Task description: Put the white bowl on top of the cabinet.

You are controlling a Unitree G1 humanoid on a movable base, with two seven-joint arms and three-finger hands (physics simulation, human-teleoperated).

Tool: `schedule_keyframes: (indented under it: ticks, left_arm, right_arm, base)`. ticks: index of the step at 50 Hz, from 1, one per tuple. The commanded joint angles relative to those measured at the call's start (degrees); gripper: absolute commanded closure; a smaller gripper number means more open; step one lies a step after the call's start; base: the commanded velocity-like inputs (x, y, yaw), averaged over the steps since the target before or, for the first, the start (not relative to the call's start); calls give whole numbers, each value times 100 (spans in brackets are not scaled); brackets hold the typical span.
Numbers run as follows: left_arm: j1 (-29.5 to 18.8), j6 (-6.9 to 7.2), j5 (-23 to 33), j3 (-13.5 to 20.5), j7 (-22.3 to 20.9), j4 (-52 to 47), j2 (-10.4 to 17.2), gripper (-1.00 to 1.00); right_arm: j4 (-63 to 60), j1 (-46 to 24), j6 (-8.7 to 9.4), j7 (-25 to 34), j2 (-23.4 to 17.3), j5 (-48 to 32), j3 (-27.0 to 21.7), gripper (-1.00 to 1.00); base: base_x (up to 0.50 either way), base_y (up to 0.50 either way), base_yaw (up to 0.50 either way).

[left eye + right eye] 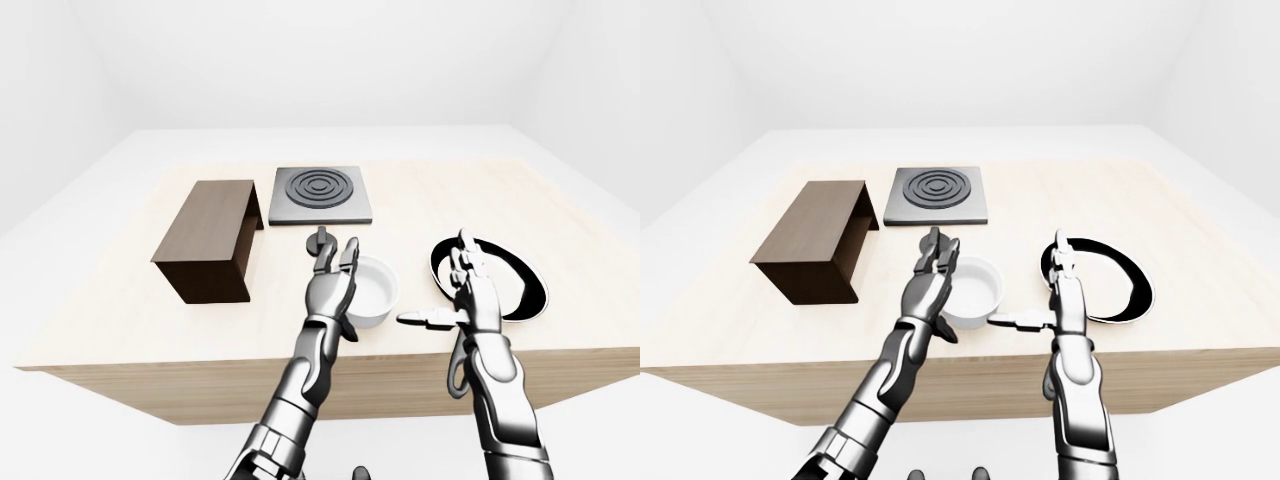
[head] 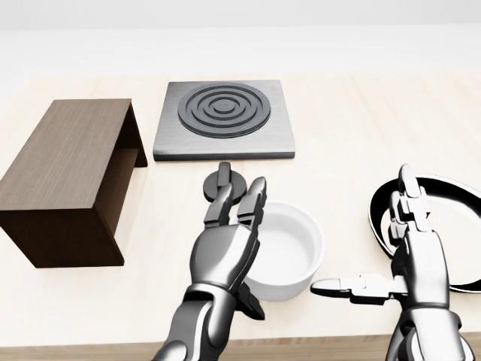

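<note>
My left hand (image 2: pixel 225 248) is at the bowl's (image 2: pixel 289 244) left wall, fingers spread and pointing up the head view, thumb tucked low near the base; nothing is gripped yet. My right hand (image 2: pixel 409 263) is just as open, thumb stretched toward the bowl but apart from it, its fingers over the near rim of the black pan (image 2: pixel 451 226) (which I would rather not nudge). To do this step well, I judge I should close both hands evenly on opposite walls, low enough that the rim doesn't slip, and lift straight before swinging left.

The bowl is plain white, round, with steep sides and nothing in it, standing upright on the table (image 2: pixel 353 128) between my hands. Just above it in the head view lies a small black knob (image 2: pixel 225 180), then the square burner plate (image 2: pixel 224 119). The dark wooden cabinet (image 2: pixel 64 169), flat-topped and open at one end, stands well to the left.
</note>
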Motion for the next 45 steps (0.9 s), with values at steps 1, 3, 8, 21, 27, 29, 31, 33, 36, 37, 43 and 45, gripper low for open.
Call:
schedule_keyframes:
  ticks: [1,3,8,21,27,29,31,33,36,37,43,45]
  left_arm:
    - [-131,0,264,-53,7,196,-123,-100]
    - [-121,0,304,-70,4,283,-138,-100]
    - [-156,0,416,-90,11,482,-176,-100]
    - [-283,0,695,-87,133,967,-235,-100]
    - [-459,0,676,-51,285,1441,-301,-100]
    - [-519,0,722,-60,324,1596,-321,-100]
    - [-614,0,813,-57,439,1828,-325,-100]
    - [-662,0,777,-26,439,1922,-348,-100]
    - [-721,0,812,-22,460,2064,-354,-100]
    - [-736,0,811,-18,458,2081,-359,-100]
    - [-878,0,832,27,429,2284,-349,-100]
    - [-934,0,810,49,470,2386,-358,-100]
  right_arm:
    - [51,-112,83,-20,-70,64,-103,-100]
    - [4,-98,114,-14,-74,86,-119,-100]
    - [-21,-90,130,-10,-76,99,-132,-100]
    - [-21,-113,139,-32,-94,118,-172,-100]
    - [-97,-87,176,-24,-93,140,-188,-100]
    - [-104,-92,186,-22,-95,148,-197,-100]
    - [-105,-88,181,-19,-95,152,-199,-100]
    - [-96,-88,169,-19,-94,153,-200,-100]
    - [-87,-77,152,-27,-75,142,-175,-100]
    - [-103,-65,155,-30,-69,134,-164,-100]
    - [-129,-61,179,-14,-67,139,-165,-100]
    - [-134,-65,190,-12,-72,142,-169,-100]
  base:
    - [0,0,0]
    - [0,0,0]
    - [0,0,0]
    - [0,0,0]
    - [0,0,0]
    - [0,0,0]
    - [0,0,0]
    - [0,0,0]
    - [0,0,0]
    - [0,0,0]
    - [0,0,0]
    - [0,0,0]
